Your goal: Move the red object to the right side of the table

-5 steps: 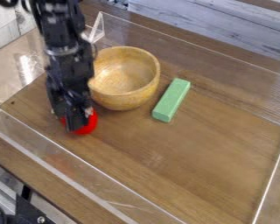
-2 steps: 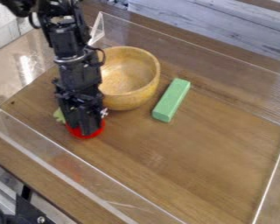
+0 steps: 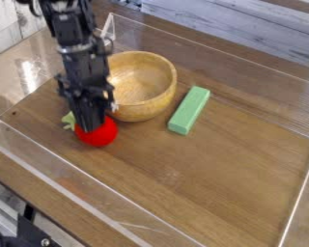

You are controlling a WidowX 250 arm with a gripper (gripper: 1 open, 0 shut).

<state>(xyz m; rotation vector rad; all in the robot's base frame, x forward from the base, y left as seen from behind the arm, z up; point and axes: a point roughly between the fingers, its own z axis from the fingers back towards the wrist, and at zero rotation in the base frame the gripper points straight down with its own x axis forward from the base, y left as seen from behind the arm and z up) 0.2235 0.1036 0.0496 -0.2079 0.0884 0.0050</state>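
The red object is a small round red toy fruit resting on the brown wooden table, at its left side just in front of the wooden bowl. A bit of green leaf pokes out at its left. My black gripper points down onto the top of the red object with its fingers shut on it. The fingertips are partly hidden against the fruit.
A wooden bowl stands directly behind and to the right of the gripper. A green rectangular block lies to the right of the bowl. Low clear plastic walls edge the table.
The gripper shifted slightly, rolled at the wrist and shut on the red object, which stays on the table at the left.
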